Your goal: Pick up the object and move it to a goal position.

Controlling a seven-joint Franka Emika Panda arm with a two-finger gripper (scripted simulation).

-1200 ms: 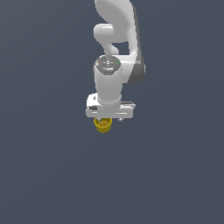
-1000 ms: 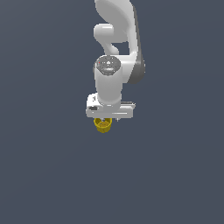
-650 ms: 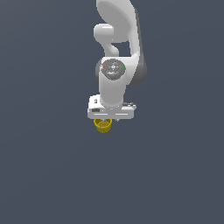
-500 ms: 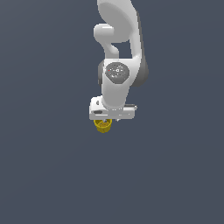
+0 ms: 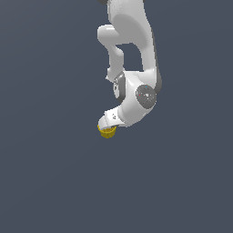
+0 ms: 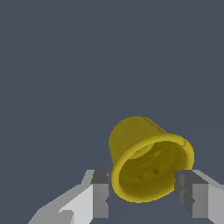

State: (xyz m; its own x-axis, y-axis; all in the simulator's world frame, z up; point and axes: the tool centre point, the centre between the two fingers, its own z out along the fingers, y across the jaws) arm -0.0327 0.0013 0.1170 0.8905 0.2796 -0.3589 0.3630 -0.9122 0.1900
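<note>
And the gripper (image 6: 144, 199) is open around the yellow cup's round rim, the cup standing just below the white arm (image 5: 136, 98) on the bare grey floor (image 5: 54, 182) — looks light, rigid and smooth, so that tapered wall could slip

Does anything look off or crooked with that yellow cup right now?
The yellow cup sits upright between the gripper fingers, its open rim level. It looks undamaged and nothing has spilled.
</note>
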